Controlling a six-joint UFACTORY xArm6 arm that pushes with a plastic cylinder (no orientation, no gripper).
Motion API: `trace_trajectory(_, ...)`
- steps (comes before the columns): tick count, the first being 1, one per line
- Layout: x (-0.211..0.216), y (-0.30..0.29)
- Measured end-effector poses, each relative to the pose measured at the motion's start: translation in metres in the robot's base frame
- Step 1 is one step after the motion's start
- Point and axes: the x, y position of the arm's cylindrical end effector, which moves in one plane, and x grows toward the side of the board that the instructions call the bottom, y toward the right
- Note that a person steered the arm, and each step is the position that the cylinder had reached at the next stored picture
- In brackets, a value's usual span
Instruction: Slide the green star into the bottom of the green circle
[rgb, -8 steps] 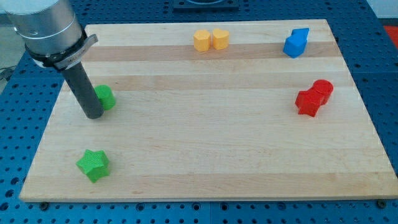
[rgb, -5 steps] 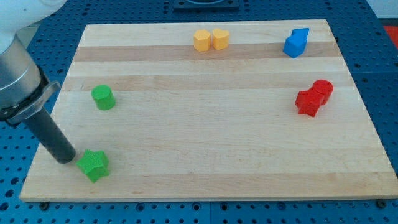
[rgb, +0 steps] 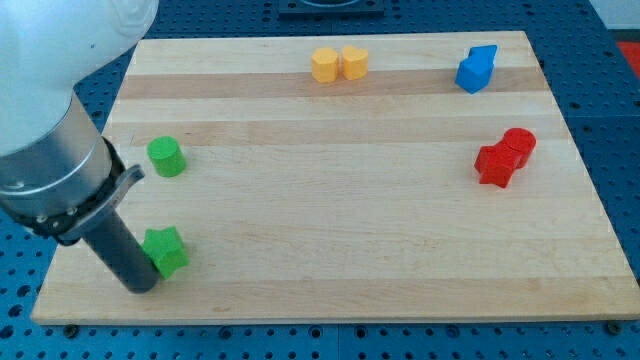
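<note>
The green star (rgb: 166, 250) lies near the board's bottom left corner. The green circle (rgb: 165, 157) stands above it, toward the view's top, with a clear gap between them. My tip (rgb: 140, 286) rests on the board just below and left of the star, touching or almost touching its lower left side. The rod and the arm's grey body rise to the view's upper left and hide part of the board's left edge.
Two orange blocks (rgb: 338, 64) sit side by side at the top middle. Two blue blocks touch each other at the top right. Two red blocks (rgb: 505, 156) touch each other at the right. The wooden board (rgb: 350, 220) ends close below my tip.
My tip moved from beside the green circle down the view's left side to below the star. The star has shifted a little up and right.
</note>
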Motion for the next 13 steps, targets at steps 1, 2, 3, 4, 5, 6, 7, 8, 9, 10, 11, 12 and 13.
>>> trace_trajectory(1,-0.021,0.000)
trace_trajectory(2,-0.046,0.000)
trace_trajectory(3,-0.036,-0.002)
trace_trajectory(4,0.012,-0.005)
trace_trajectory(5,0.033,0.031)
trace_trajectory(6,0.008,0.053)
trace_trajectory(7,-0.015,0.052)
trace_trajectory(8,-0.018,0.050)
trace_trajectory(9,-0.035,0.048)
trace_trajectory(10,-0.061,0.047)
trace_trajectory(11,-0.069,0.042)
trace_trajectory(12,-0.083,0.027)
trace_trajectory(13,-0.093,0.020)
